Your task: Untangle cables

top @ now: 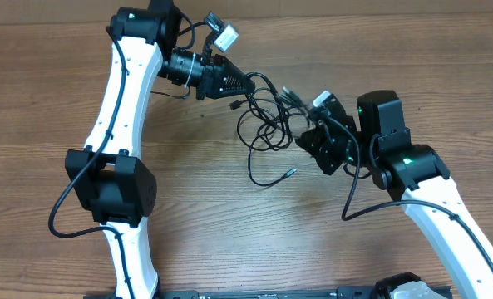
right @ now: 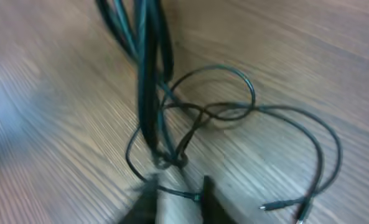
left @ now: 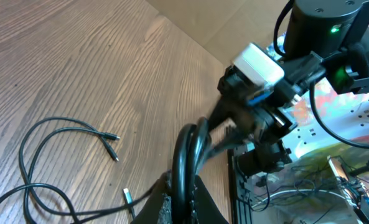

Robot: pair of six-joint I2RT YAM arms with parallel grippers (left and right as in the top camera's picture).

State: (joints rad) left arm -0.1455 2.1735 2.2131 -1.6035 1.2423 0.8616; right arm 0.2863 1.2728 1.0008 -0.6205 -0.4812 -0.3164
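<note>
The cables (top: 267,116) are thin black cords tangled in loops on the wooden table between my two grippers. My left gripper (top: 239,88) is shut on a bunch of cable strands (left: 187,158), which hang slack from its fingers toward the right gripper (left: 252,109). My right gripper (top: 306,139) sits at the right side of the tangle. In the blurred right wrist view its fingers (right: 179,198) stand apart with one thin strand (right: 175,191) crossing between them, below the knot (right: 172,155). A loose silver-tipped end (top: 289,173) lies toward the front.
Slack loops with small plug ends (left: 112,138) lie on the table right of my left gripper. The table's far edge and a cluttered floor area (left: 333,155) show behind the right arm. Thicker arm cables (top: 63,208) hang beside both arms.
</note>
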